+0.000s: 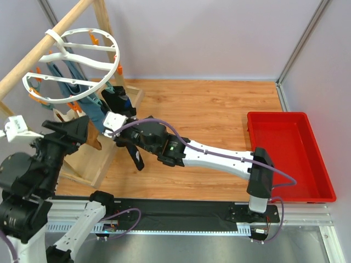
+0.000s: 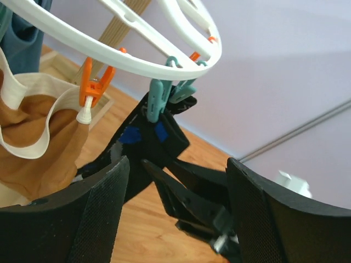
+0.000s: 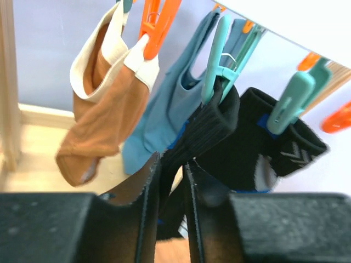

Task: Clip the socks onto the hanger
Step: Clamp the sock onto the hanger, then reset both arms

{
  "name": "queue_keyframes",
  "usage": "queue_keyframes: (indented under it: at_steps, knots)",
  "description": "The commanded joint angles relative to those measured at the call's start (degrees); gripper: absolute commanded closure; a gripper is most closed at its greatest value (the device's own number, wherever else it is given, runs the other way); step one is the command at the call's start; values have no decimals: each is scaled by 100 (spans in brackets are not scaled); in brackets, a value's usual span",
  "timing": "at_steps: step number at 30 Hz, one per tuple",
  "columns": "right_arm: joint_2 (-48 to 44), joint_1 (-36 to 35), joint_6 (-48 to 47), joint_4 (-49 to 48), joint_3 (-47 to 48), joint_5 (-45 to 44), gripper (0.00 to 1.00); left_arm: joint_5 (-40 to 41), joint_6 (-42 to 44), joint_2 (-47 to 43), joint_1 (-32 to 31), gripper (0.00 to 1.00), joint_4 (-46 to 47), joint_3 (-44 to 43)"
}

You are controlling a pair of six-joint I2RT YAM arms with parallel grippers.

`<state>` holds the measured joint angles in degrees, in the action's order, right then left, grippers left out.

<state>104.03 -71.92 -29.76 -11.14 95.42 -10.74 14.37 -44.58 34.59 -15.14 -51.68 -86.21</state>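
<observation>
The right gripper (image 3: 171,164), its fingers drawn almost together, pinches the upper fabric of one of the socks (image 3: 216,123), a black sock that hangs from a teal clip (image 3: 216,60) on the hanger (image 2: 137,60). Just to its right in the right wrist view, the second black sock, with white marks on its foot, hangs from another teal clip (image 3: 290,101). On the other side hang a teal-blue sock (image 3: 164,109) and a tan-brown sock (image 3: 101,115) with a cream cuff, the latter held by an orange clip (image 3: 156,24).

The left gripper (image 2: 178,164) is spread wide and holds nothing. It points about level from below the white ring toward the two teal clips, with the black socks and the right arm's dark fingers framed between its pads.

Seen from above, the round hanger hooks by its top over a slanted wooden pole (image 1: 44,46) of a rack at the far left corner of the table (image 1: 208,109). The right arm reaches across the wooden surface from its base to the socks under the ring's near edge. A red tray (image 1: 274,115) sits at the table's right side, well apart from the hanger.
</observation>
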Motion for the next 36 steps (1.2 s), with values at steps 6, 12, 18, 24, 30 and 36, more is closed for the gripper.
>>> queue_keyframes:
  at_steps: [6, 12, 18, 24, 30, 36]
  knots:
    - [750, 266, 1358, -740, 697, 55, 55, -716, 626, -795, -7, 25, 580, 333]
    - [839, 381, 1570, -416, 848, -419, 34, -1400, 898, -1165, -7, 26, 598, 439]
    - [-274, 416, 1955, 120, -267, -1253, 0, -2218, 1320, -1332, -7, 25, 308, 474]
    - [-1682, 556, 2755, 1287, -1937, -1947, 0, -2902, 1399, -1665, -7, 20, 430, 1026]
    - [-3764, 1817, 4530, 2107, -4007, -1172, 0, -4423, 574, -1490, -7, 16, 2113, 3018]
    - [-6163, 2437, 5023, 1204, -6432, -482, 0, -4548, -76, -2217, -16, 12, 5344, 5477]
